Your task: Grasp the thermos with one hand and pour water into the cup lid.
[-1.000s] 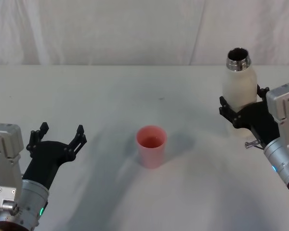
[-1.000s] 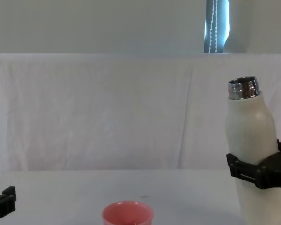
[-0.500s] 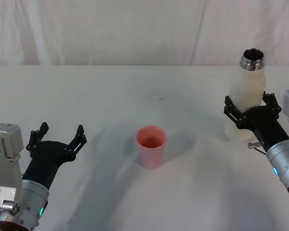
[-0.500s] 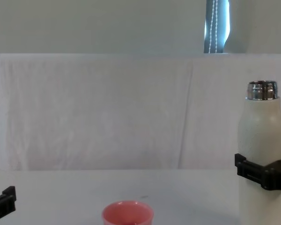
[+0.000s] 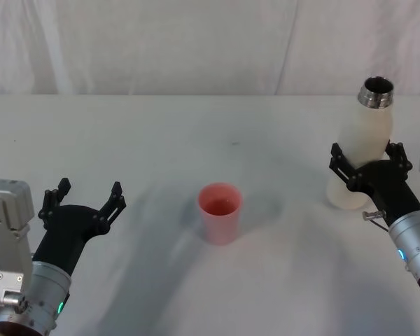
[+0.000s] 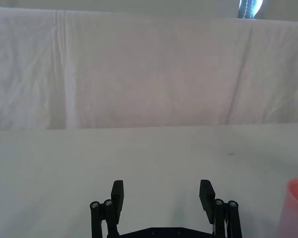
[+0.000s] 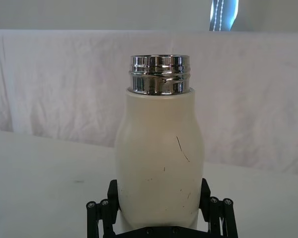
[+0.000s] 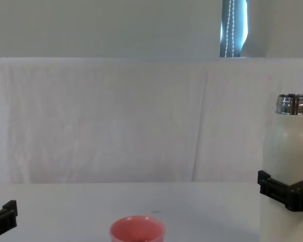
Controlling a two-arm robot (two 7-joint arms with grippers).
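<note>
Cream-white thermos [image 5: 359,150] stands upright between the right gripper [image 5: 366,170]'s jaws, clamped at mid-body; the pink cup lid [image 5: 219,212] sits well apart, some liquid seemingly inside. Left gripper [image 6: 162,196]: jaws apart, empty. From the chest, no stream runs, so pouring looks finished.

No legible text — anywhere.
</note>
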